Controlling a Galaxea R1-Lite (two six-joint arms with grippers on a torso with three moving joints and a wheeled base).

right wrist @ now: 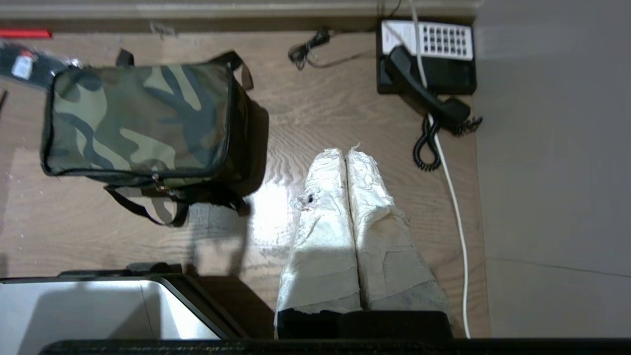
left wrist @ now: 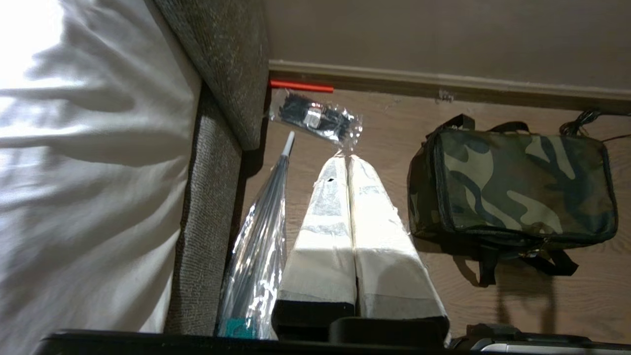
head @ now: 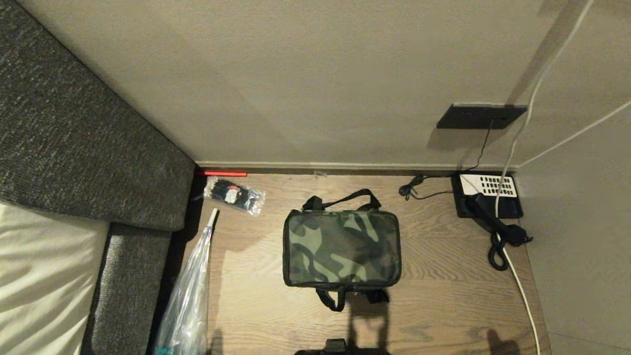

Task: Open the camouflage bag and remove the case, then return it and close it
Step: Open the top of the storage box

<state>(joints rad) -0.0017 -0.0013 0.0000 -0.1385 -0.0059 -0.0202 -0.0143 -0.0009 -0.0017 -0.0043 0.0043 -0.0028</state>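
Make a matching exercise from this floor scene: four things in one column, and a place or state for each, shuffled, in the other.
Things
1. camouflage bag
2. desk telephone
3. red strip
4. small clear packet of black items

Places or states
A. lies along the foot of the wall, at the floor's far left corner
B. zipped shut, in the middle of the wooden floor
C. far right corner, handset lying askew across it
D. on the floor beside the grey upholstered headboard, left of the bag

Pairs: 1-B, 2-C, 3-A, 4-D
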